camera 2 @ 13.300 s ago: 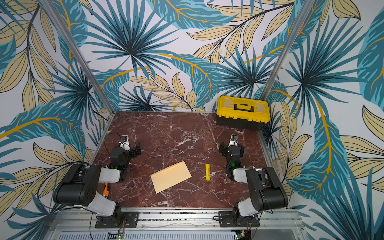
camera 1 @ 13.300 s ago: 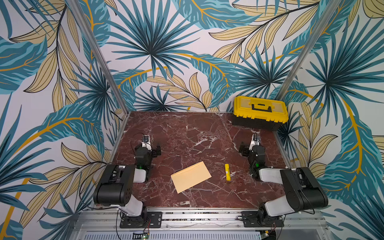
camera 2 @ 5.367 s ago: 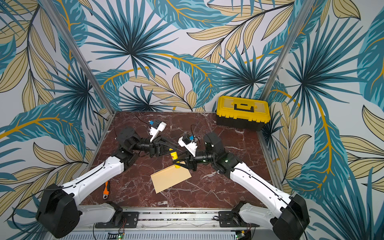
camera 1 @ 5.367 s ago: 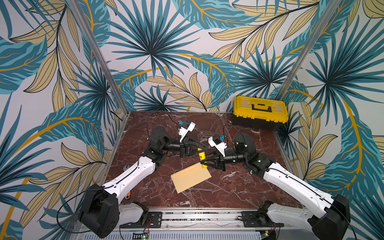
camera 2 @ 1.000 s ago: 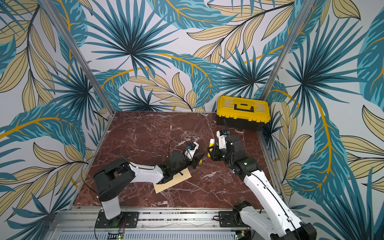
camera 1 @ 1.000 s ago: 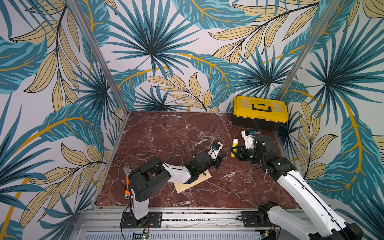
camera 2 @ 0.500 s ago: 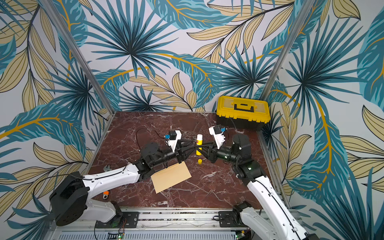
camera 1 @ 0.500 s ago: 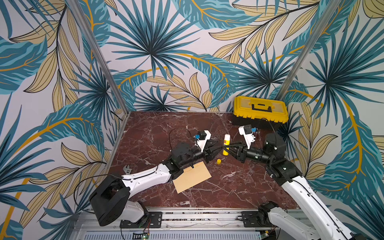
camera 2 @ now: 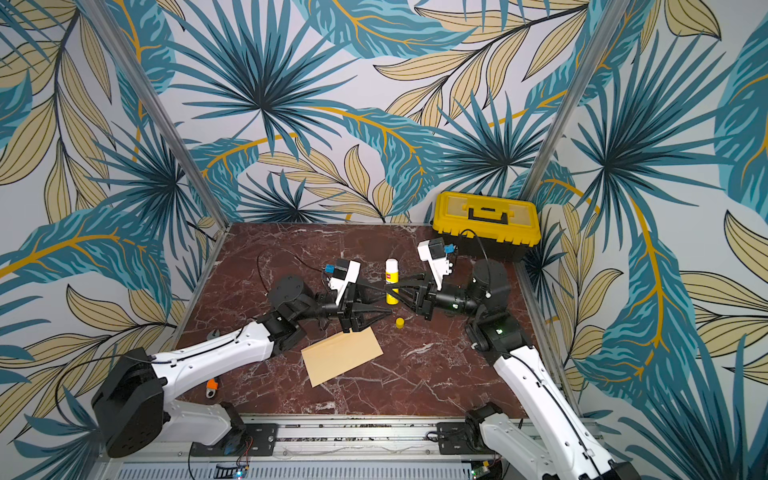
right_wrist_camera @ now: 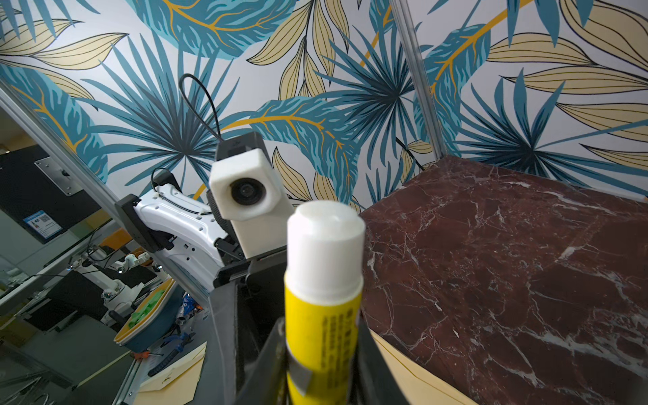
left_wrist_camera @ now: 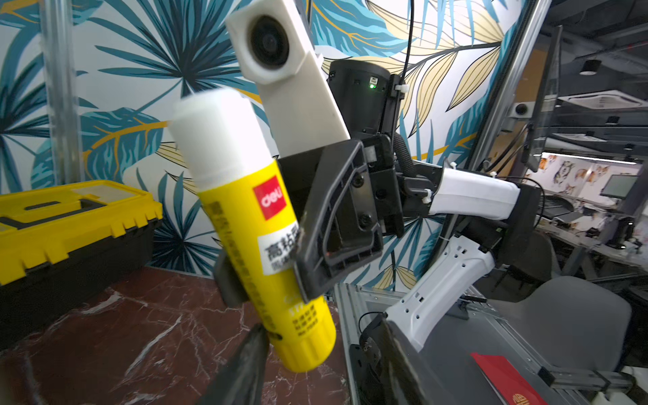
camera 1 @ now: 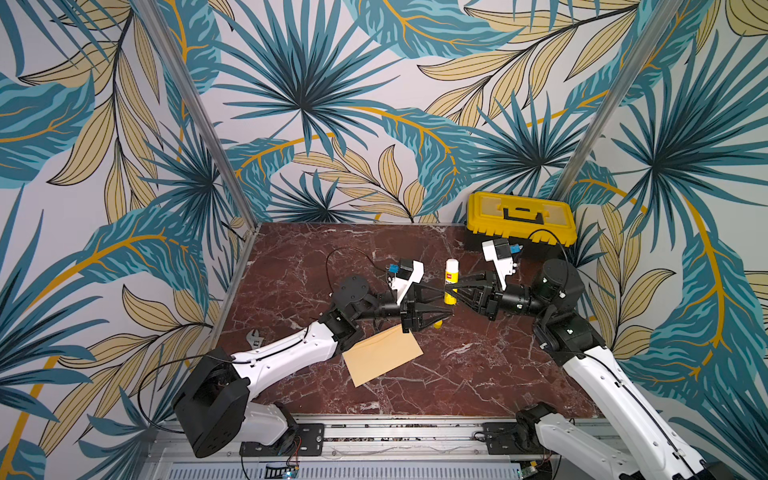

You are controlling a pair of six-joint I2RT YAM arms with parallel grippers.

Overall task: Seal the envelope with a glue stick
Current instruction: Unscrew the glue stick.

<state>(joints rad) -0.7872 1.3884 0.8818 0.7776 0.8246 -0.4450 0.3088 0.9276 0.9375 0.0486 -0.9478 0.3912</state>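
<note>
The glue stick (camera 1: pixel 450 282) stands upright above mid-table, uncapped, its white tip on top. My right gripper (camera 1: pixel 452 292) is shut on its yellow body, as the right wrist view shows (right_wrist_camera: pixel 321 357). Its yellow cap (camera 2: pixel 400 323) lies on the table below. My left gripper (camera 1: pixel 446 302) faces the right one with its jaws open. In the left wrist view the glue stick's (left_wrist_camera: pixel 266 228) base hangs between the open fingers (left_wrist_camera: pixel 245 364). The tan envelope (camera 1: pixel 382 353) lies flat, plain face up, just in front of the left gripper.
A yellow-lidded black toolbox (camera 1: pixel 521 218) sits at the back right corner. A wrench (camera 1: pixel 254 337) lies by the left edge, partly under the left arm. Patterned walls close the table on three sides.
Since a second ago both arms have lifted and met over mid-table, the right one bringing the glue stick. The cap now lies on the table. The left jaws have widened.
</note>
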